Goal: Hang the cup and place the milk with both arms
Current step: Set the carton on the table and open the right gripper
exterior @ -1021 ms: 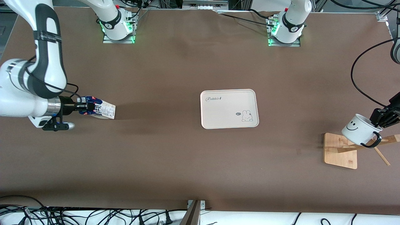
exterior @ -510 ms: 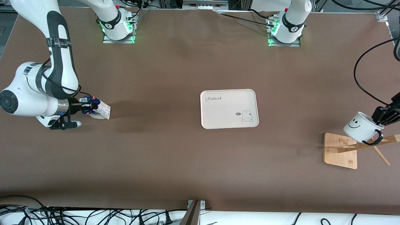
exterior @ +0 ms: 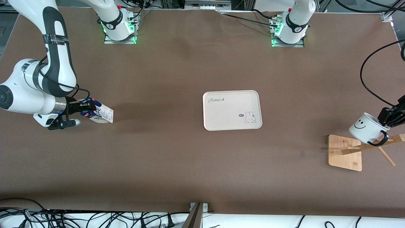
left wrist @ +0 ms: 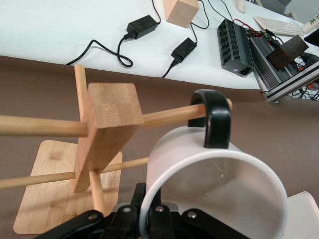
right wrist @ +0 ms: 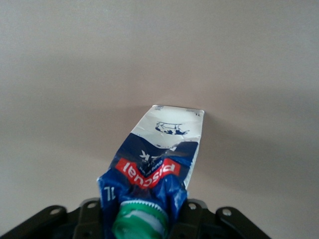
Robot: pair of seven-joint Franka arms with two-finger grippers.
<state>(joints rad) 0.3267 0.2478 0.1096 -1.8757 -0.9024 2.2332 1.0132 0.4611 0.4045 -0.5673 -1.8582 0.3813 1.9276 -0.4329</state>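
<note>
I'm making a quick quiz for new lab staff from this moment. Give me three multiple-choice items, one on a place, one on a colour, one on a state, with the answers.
1. Where is the cup?
A. On the tray
B. By the wooden rack, handle around a peg
C. Beside the milk

2. What colour is the milk carton's cap?
A. Green
B. Red
C. White

3. How does the milk sit in the right gripper?
A. Upright
B. Tilted, gripped at its top
C. Upside down

Answers: B, the left wrist view shows the handle looped on the rack peg, with the left gripper on the rim; A, the right wrist view shows green; A, it is upright.
</note>
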